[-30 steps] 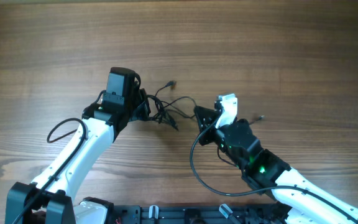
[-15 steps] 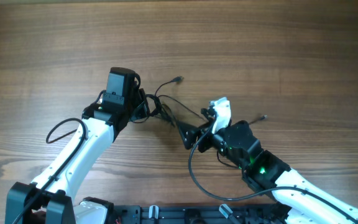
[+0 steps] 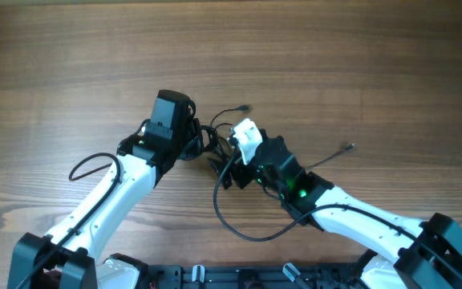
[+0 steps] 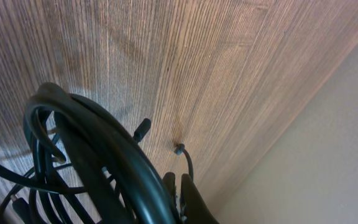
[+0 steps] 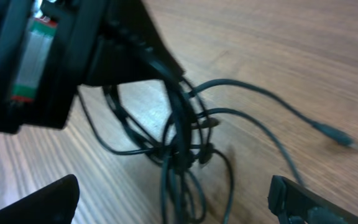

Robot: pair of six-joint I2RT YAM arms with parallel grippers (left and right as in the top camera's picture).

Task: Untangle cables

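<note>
Overhead, the black camera housing (image 3: 171,119) on the left wrist covers most of the left gripper (image 3: 191,138), so its jaws cannot be read from above. In the right wrist view that gripper is a dark, blurred mass at the upper left. Its fingers are pressed together and strands of the cables (image 5: 178,149) run straight up into them — pinched there, as far as the soft focus allows. The left wrist view helps little: a thick dark loop (image 4: 98,146) sits out of focus against the lens and blocks the lower left. Whether it is one of the thin wires or heavier arm wiring I cannot tell. The right gripper (image 5: 173,202) stands wide open and touches nothing. Only its two fingertips (image 5: 45,202) show, cut off by the bottom edge of its own view, one near each corner. The cables lie just ahead of those open fingers and right at the left gripper's tips. They are thin, dark greenish-black wires crossing in a small knot, with loose loops around it, hanging above the wooden table (image 3: 359,64). The wires cannot be counted in the tangle. One strand leaves the knot and ends in a small plug (image 3: 246,107) just beyond the left gripper. Another trails back alongside the right arm to a plug end (image 3: 349,147) well apart from the bundle. A thicker black arm cable (image 3: 235,225) loops through the air beside the right arm.
</note>
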